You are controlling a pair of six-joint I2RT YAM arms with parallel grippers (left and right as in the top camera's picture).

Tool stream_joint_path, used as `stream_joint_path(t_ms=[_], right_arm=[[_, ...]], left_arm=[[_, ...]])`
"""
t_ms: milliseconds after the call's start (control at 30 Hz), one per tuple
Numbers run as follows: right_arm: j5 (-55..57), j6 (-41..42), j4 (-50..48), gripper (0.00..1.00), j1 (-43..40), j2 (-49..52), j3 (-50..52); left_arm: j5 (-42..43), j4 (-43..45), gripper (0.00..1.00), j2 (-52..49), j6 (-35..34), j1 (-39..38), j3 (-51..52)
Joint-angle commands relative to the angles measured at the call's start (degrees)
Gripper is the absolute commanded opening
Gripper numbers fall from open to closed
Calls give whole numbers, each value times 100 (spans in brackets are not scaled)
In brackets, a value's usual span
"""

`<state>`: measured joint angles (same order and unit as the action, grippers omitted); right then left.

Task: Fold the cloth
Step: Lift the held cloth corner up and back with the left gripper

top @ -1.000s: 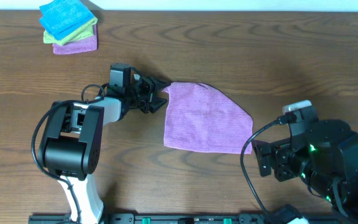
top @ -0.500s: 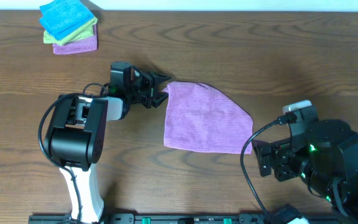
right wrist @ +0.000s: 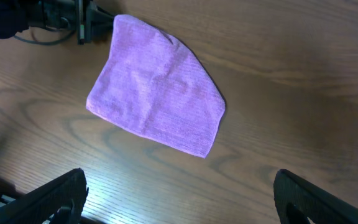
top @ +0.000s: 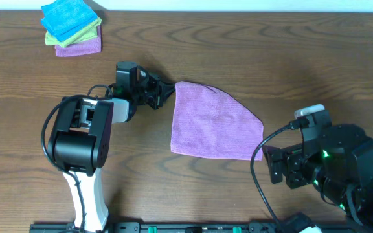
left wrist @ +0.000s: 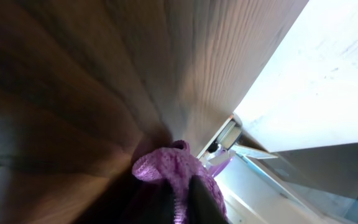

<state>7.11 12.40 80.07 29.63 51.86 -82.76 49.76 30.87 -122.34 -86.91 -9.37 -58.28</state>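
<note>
Two pincers show, neither in full. The left pincer [top: 166, 92] is clamped on the corner of the cloth [top: 215, 123] nearest it. Its wrist camera catches only a bunched purple lump between dark, blurred fingers [left wrist: 201, 199] cut off at the frame's bottom edge. Beyond that grip the cloth lies flat on the worktop [top: 271, 58]. The right pincer [right wrist: 179, 179] gapes wide with its fingers cropped at the lower corners, and the cloth lies ahead of it, well apart. Overhead, its own arm hides part of it.
</note>
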Motion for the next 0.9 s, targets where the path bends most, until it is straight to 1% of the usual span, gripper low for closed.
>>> stream_joint_path(t_ms=[0,133,233,300,367,567,667,733,767,867], right_arm=[[39,-33,-7,96,-20,-9,-33],[39,-48,-15,96,-20,-9,-33],[39,-50,-13,96,-20,-9,-33],[42,-76,-13,96,-20,-9,-33],[44,-96,-15,96,-20,-9,-33],[46,-179,-17,95,-20,-9,-33],[46,-208,-17,96,-20,-9,-33],[59,-229,-17,96,-20,-9,-33],[59,-238,-17,95,-20,-7,-33],[61,-240,-15,95,-20,26,-33]], left_arm=[[42,-17,6,-284,413,46,-144],[271,-63,6,-284,1025,46,-549],[391,-254,6,-284,1576,46,-872],[468,-520,6,-284,2118,46,-1097],[586,-837,5,-284,2817,46,-1381],[595,-1829,6,-282,4354,46,-2011],[457,-2361,6,-282,5130,44,-2271],[219,-2817,6,-282,5713,42,-2450],[-22,-3200,6,-282,6102,33,-2581],[-767,-4048,6,-282,6749,-4,-2837]])
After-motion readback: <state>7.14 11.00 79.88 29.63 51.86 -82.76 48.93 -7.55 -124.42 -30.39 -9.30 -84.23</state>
